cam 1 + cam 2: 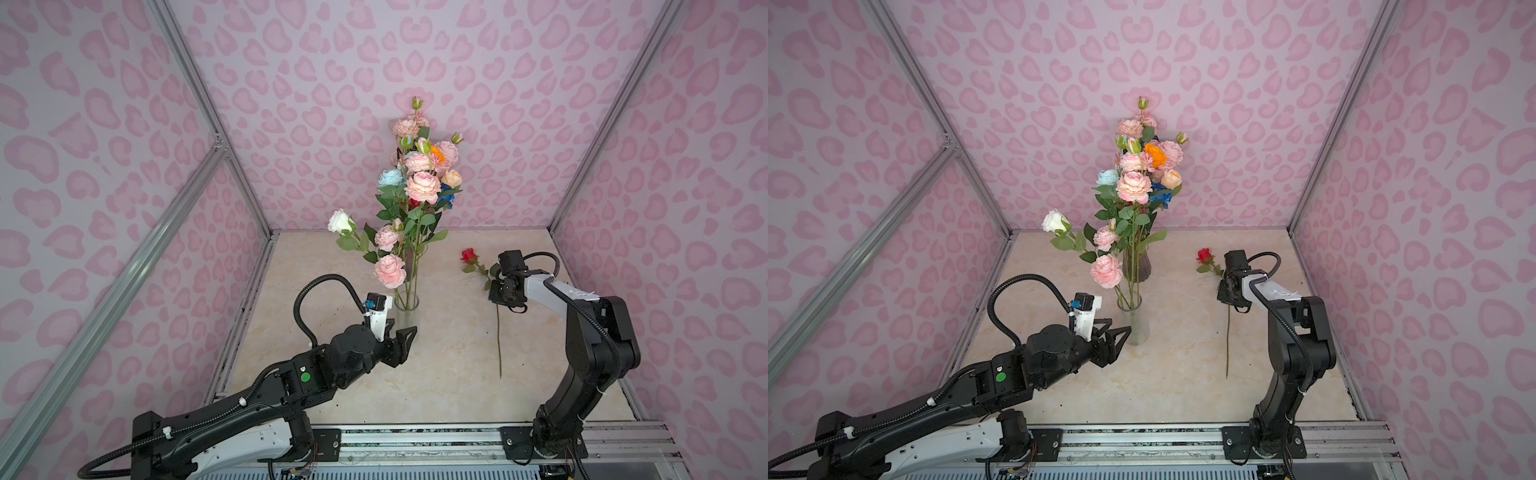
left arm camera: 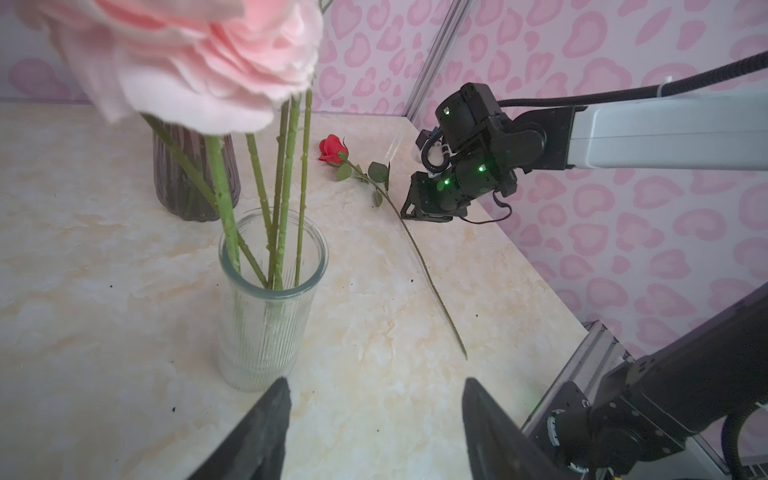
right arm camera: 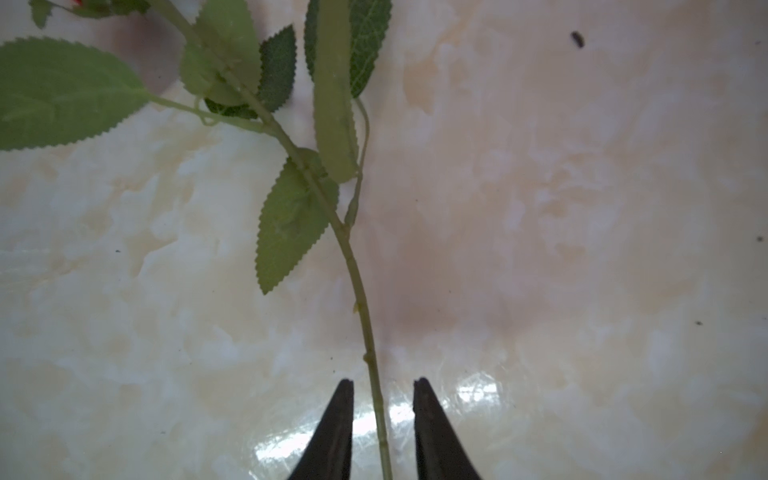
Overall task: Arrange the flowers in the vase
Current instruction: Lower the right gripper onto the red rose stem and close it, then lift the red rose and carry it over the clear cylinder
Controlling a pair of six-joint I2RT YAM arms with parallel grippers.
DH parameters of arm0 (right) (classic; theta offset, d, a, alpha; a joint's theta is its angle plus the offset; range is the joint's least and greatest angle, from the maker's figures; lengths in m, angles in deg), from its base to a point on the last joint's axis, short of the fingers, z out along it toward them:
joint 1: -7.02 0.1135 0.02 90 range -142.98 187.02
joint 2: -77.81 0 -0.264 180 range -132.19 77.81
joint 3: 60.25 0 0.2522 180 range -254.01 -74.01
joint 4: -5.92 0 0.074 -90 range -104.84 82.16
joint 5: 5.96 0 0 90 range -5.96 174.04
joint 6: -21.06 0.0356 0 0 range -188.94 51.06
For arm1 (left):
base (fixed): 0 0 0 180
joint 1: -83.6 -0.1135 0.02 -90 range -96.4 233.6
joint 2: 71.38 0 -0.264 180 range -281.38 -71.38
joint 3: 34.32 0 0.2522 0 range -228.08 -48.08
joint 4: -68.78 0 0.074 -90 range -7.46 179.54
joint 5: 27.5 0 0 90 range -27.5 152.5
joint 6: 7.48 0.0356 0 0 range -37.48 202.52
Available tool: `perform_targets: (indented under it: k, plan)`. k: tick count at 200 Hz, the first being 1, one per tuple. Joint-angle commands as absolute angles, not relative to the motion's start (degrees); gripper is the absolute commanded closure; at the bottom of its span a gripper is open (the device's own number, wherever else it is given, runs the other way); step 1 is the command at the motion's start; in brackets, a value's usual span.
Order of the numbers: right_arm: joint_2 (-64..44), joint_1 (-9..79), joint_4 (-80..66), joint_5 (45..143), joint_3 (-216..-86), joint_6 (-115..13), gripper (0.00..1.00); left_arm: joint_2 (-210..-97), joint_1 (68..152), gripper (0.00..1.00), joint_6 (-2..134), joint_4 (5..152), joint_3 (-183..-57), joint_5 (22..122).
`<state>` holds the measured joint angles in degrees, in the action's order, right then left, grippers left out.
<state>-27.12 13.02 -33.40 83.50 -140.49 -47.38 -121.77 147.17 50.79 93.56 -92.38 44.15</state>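
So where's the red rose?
In both top views the rose lies on the table, right of the clear vase, stem inside the closing right gripper.

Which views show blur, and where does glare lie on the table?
In the left wrist view the pink bloom nearest the lens is blurred, the clear vase sharp; in the right wrist view glare lies on the table by the right pincer; in both top views the corners darken.

Twin overhead cameras at six o'clock face twelve, sharing the whole table (image 1: 457, 374); both close-in wrist cameras catch the red rose (image 2: 331, 148).
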Motion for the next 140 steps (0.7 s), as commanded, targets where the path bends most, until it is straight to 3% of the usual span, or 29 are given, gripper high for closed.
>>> perform_targets:
  k: [1,35,84,140]
  plan:
    - [-30.8,12.8,-35.3,83.8,-142.3,-50.0,0.75,-122.3,147.1,0.33,49.6,91.7,-92.1,44.6]
    - [-32.5,12.3,-33.5,86.1,-141.9,-49.4,0.79,-123.8,147.1,0.33,48.7,91.6,-92.2,44.7]
    - [-28.4,12.1,-30.4,86.3,-139.1,-47.6,1.0,-123.2,147.1,0.34,48.4,92.5,-92.3,43.9]
    - [-12.2,12.1,-21.2,88.8,-129.2,-43.7,1.0,-118.2,147.0,0.33,47.1,92.8,-90.0,38.9]
